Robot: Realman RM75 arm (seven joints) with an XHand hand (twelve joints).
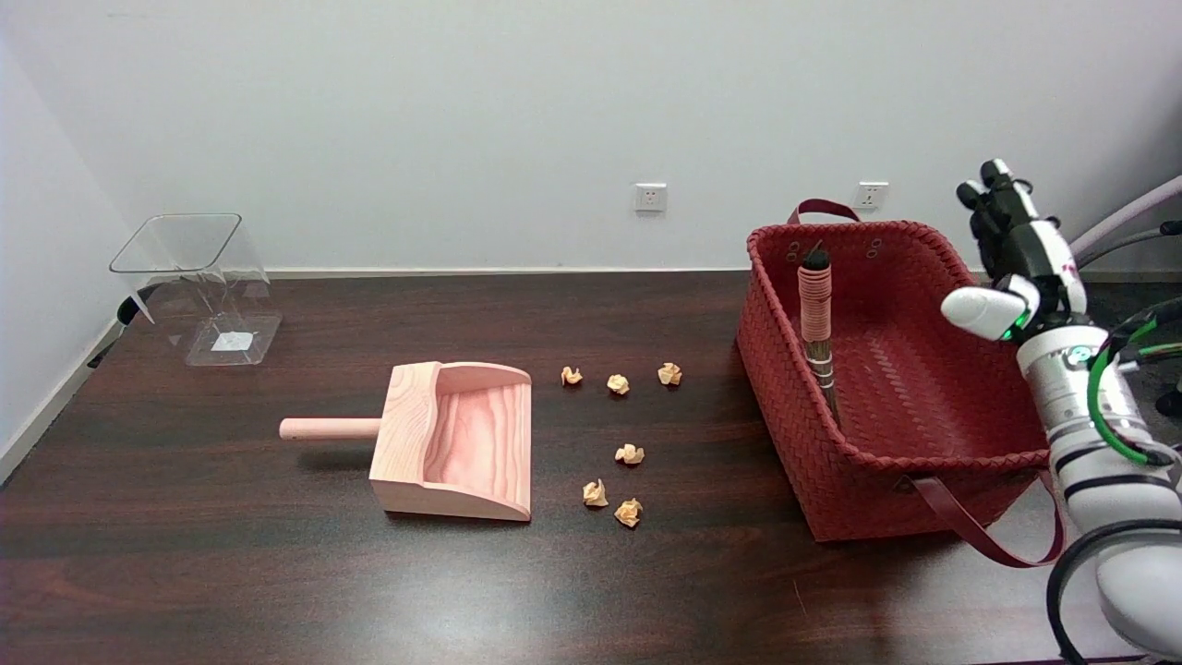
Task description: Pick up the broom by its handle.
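The broom (816, 314) stands almost upright inside the red basket (923, 480), leaning against its left wall, with the pink wrapped handle on top and the bristle end down on the basket bottom. The right hand (1011, 245) hangs in the air just beside the right edge of the basket, apart from the broom. It holds nothing; the fingers point about level toward the back wall and look close together, but how far they are spread cannot be told. On the dark surface (231, 573) lie a wooden dustpan (457, 439), six small paper balls (618, 384) and a clear container (199, 286) at the far left.
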